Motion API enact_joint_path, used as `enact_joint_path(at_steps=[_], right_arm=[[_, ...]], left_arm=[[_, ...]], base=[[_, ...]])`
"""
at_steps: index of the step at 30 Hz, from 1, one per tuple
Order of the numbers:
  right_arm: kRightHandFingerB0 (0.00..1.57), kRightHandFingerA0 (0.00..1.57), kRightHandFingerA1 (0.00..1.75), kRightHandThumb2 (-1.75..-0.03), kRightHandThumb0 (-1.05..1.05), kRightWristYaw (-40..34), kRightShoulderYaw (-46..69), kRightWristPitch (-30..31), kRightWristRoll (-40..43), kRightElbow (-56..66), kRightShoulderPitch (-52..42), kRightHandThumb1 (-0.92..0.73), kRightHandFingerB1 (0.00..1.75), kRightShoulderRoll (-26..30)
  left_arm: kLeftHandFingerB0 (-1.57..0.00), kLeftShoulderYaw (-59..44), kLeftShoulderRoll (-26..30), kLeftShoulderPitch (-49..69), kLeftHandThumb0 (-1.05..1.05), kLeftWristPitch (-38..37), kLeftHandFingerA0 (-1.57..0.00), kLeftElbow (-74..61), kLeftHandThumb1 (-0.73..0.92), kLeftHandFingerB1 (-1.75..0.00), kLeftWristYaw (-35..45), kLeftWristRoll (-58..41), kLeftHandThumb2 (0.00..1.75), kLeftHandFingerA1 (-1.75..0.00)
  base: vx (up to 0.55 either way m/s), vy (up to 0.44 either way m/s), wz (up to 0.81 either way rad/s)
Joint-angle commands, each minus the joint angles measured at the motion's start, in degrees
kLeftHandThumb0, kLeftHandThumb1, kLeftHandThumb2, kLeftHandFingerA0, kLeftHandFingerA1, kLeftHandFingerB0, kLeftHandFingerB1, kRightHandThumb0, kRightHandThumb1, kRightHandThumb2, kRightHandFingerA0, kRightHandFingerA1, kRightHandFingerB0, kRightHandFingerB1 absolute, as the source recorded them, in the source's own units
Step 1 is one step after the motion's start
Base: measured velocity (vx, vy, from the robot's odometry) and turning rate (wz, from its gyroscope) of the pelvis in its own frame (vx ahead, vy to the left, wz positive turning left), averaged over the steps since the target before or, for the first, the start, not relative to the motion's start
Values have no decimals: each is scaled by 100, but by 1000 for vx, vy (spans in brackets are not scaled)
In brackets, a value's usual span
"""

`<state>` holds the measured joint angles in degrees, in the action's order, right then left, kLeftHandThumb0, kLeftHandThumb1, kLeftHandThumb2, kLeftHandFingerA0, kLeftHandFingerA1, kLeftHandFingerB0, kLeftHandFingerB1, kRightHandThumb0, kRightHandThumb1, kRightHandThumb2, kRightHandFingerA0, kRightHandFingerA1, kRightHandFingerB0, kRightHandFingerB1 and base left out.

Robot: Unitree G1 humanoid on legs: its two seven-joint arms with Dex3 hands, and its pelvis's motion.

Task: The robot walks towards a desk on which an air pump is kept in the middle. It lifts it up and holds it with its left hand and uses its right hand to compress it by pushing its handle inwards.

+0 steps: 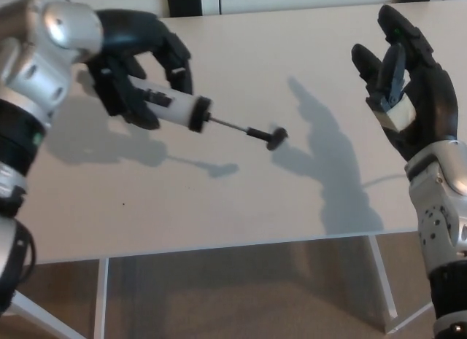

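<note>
The air pump (182, 108) is a white cylinder with a black end cap, a thin rod and a small black handle (275, 138) drawn out to the right. My left hand (135, 62) is shut around its barrel and holds it above the white desk (241, 193), nearly level. My right hand (408, 84) is raised at the right with its fingers spread, open, well to the right of the handle and not touching it.
The desk's front edge (219, 246) runs across the lower picture, with grey floor below it. A thin white desk leg (383, 281) shows at the lower right. Dark objects stand at the desk's far edge (191, 0).
</note>
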<state>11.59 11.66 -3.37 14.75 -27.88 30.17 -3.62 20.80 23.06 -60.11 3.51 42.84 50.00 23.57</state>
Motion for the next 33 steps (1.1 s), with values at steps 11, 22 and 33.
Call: enact_joint_path(at_steps=[11,22,33], right_arm=[[11,4,35,-110,-81,69,-256,-73,-41,174,-239,-78,27,-86],[8,8,32,-112,-83,-331,-848,-249,-588,711,-494,-81,23,-216],[8,12,27,-74,-77,-484,-896,-251,-606,722,-375,-92,22,-280]], left_arm=[[-87,-193,117,14,-14,-102,-93,58,67,-121,-4,-274,96,-145],[-85,-166,-289,-9,-16,22,-99,-132,66,-122,-349,-286,93,-138],[-85,46,-726,-143,-15,43,-84,-265,63,-118,-439,-154,83,-57]], base=[[0,0,0],[0,0,0],[0,0,0]])
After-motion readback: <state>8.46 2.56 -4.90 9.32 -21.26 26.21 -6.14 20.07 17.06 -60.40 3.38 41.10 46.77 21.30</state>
